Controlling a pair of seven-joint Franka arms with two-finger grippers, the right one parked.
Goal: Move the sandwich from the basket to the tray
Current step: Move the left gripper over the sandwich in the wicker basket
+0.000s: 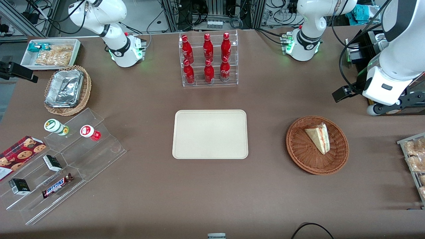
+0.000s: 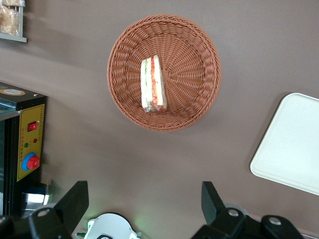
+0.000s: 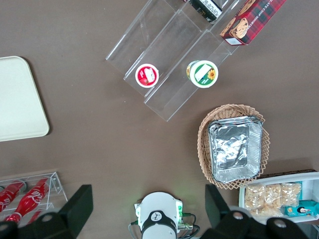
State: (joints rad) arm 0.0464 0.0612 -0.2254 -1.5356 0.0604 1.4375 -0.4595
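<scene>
Brown table (image 1: 152, 186): basketed (image 1: 298, 156) sandwich (image 1: 318, 137), open claw (image 2: 144, 204) aloft.

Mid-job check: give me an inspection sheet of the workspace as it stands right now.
Surface: brown table, flat.
Job's things: sandwich lies in the basket; tray holds nothing.
Clutter: cola bottle rack, foil containers, acrylic steps with a Snickers bar, cookie box, snack bin.
Grippers: gripper open, high above the table near the basket, holding nothing.
Cables: black cable at the table edge nearest the camera.
Surroundings: equipment racks.
</scene>
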